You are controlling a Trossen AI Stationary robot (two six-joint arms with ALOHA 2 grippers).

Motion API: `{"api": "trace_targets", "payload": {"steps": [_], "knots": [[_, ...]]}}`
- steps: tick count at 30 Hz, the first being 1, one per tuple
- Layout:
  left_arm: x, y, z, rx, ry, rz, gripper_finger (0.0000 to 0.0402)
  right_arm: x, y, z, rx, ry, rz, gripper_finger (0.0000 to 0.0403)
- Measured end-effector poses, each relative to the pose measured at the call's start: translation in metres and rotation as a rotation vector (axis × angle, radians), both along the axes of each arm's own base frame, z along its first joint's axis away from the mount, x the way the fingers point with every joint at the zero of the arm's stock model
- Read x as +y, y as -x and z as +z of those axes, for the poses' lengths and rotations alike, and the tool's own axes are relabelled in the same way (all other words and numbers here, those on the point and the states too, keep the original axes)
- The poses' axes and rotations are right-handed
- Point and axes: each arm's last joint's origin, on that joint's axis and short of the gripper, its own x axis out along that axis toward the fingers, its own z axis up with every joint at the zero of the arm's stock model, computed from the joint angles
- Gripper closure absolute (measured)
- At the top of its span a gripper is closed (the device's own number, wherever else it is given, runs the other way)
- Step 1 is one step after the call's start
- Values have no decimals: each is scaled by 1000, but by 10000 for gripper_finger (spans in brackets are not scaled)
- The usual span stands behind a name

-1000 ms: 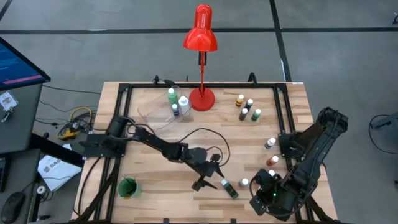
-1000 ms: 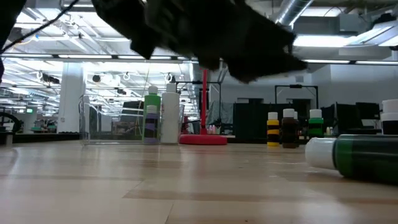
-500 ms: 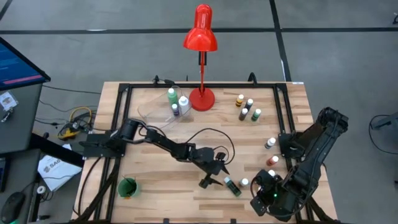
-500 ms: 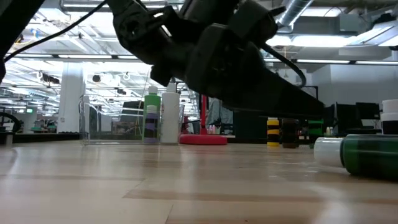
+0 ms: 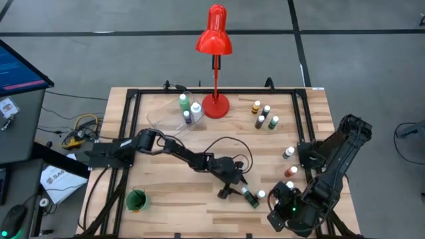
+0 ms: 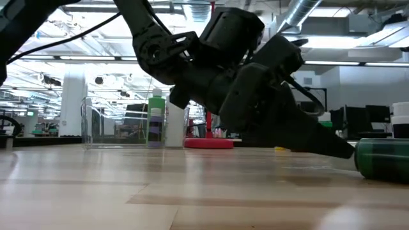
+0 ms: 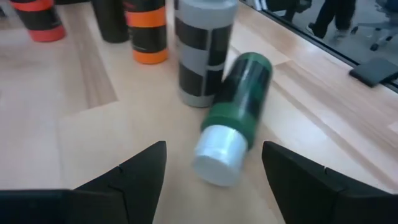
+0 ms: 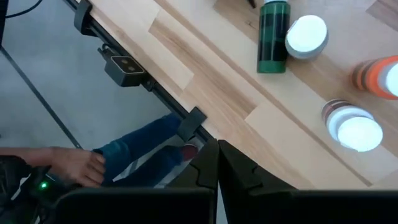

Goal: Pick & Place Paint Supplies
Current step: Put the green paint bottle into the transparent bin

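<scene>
A green paint bottle with a white cap lies on its side on the table near the near edge; its body shows in the low view. My left gripper is open and low over the table. Its two fingers stand on either side of the bottle's cap end without touching it. An upright white-capped bottle stands right behind the green one. My right gripper is shut and waits folded at the near right corner.
A clear container with bottles sits at the far left, beside the red lamp. More bottles stand far right and along the right edge. A green cup is near left. A person's hand shows below the table edge.
My left gripper has moved toward the table's right and down, closing in on the lying green bottle until its open fingers flank the cap end. The right arm has kept still.
</scene>
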Motion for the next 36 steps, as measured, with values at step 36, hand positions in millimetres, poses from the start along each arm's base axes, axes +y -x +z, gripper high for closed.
{"api": "trace_targets", "payload": {"steps": [36], "knots": [[-28, 9, 17, 41, 89, -45, 308, 2, 2, 0, -4, -6, 10, 401]]}}
